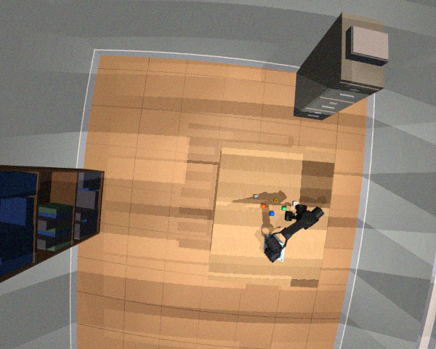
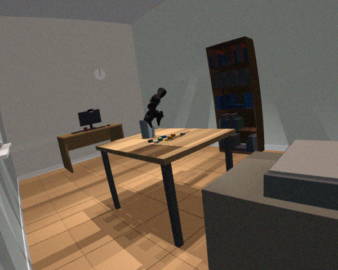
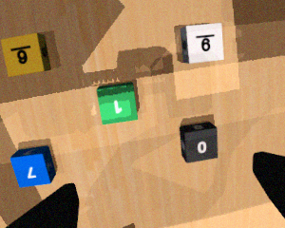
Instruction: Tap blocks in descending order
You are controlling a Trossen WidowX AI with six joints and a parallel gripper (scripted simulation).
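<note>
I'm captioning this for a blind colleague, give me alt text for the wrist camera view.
The open hand hangs above a wooden table, holding nothing. Below it sit a black block marked 0, a green block, a blue block, and yellow and white blocks with underlined digits.

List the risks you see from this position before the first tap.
1. The white block and yellow block both show underlined digits that look like 6 or 9 upside down; misreading them could break the descending order.
2. The open gripper hovers near the black block marked 0, probably the last due; descending here risks touching it early.
3. The green block sits close by, so a wide-open approach could nudge it.
</note>
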